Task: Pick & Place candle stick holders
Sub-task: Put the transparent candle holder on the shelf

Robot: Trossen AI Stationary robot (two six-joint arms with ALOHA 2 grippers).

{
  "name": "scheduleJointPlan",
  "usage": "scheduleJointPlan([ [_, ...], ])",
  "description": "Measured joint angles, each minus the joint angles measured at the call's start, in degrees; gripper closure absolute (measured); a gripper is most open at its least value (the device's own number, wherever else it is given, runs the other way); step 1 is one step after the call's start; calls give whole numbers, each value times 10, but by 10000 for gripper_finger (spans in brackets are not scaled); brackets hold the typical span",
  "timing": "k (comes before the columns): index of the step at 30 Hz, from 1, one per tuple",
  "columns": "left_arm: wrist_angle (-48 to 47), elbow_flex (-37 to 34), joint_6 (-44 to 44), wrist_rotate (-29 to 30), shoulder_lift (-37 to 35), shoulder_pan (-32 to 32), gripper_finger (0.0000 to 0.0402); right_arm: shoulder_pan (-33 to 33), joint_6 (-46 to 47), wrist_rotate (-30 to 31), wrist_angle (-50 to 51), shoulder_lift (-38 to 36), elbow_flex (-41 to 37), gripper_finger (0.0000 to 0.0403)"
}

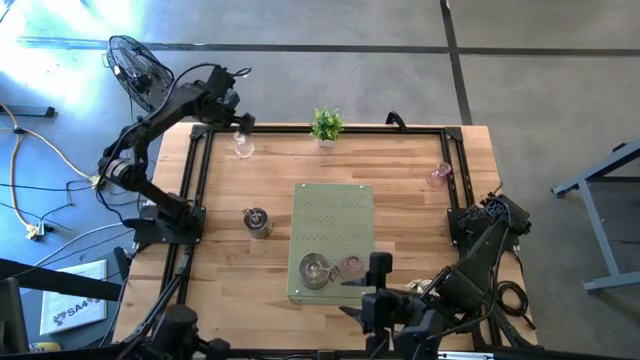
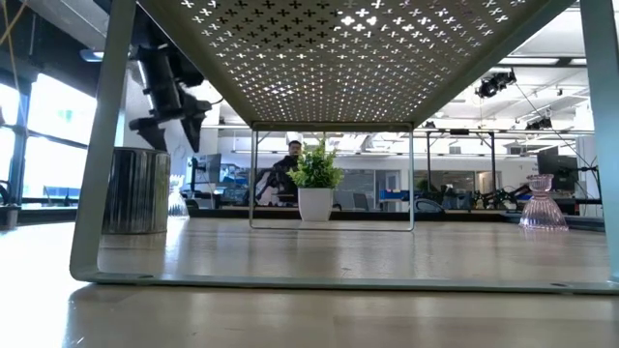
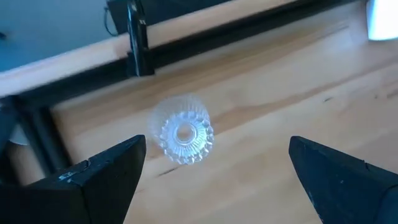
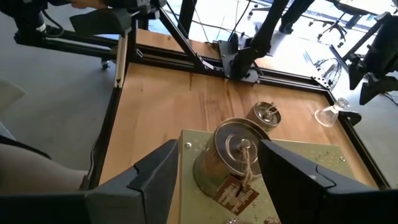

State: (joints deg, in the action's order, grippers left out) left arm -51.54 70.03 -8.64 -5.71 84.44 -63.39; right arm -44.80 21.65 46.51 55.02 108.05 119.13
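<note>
A clear ribbed glass candle stick holder (image 3: pixel 183 134) stands on the wood near the table's far left corner (image 1: pixel 243 148). My left gripper (image 3: pixel 217 171) hangs open above it, pointing steeply down (image 1: pixel 241 122), its fingers wide apart and touching nothing. A silver holder (image 1: pixel 257 222) stands on the wood left of the green perforated stand (image 1: pixel 333 205). On that stand sit another silver holder (image 4: pixel 239 155) with a tag and a pink glass one (image 1: pixel 350 266). My right gripper (image 4: pixel 217 180) hovers open near the stand's near right part (image 1: pixel 372 285).
A small green potted plant (image 1: pixel 326 125) stands at the far edge's middle. Another pink glass holder (image 1: pixel 440 176) stands by the right rail (image 2: pixel 544 203). A black frame (image 1: pixel 200 160) runs along the table's sides. Bare wood lies between the stand and the far edge.
</note>
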Motion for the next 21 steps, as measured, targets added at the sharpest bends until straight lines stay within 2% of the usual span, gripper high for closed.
scheduleJointPlan([
  [3,-12,16,4,21,0,0,11,0,3,1,0,0,0,187],
  [8,-36,20,24,16,4,-9,11,0,11,1,0,0,0,187],
  [13,-78,20,32,11,38,-28,11,-1,13,1,0,7,0,187],
  [21,-41,20,41,-25,62,-25,11,-3,-2,1,0,23,0,187],
])
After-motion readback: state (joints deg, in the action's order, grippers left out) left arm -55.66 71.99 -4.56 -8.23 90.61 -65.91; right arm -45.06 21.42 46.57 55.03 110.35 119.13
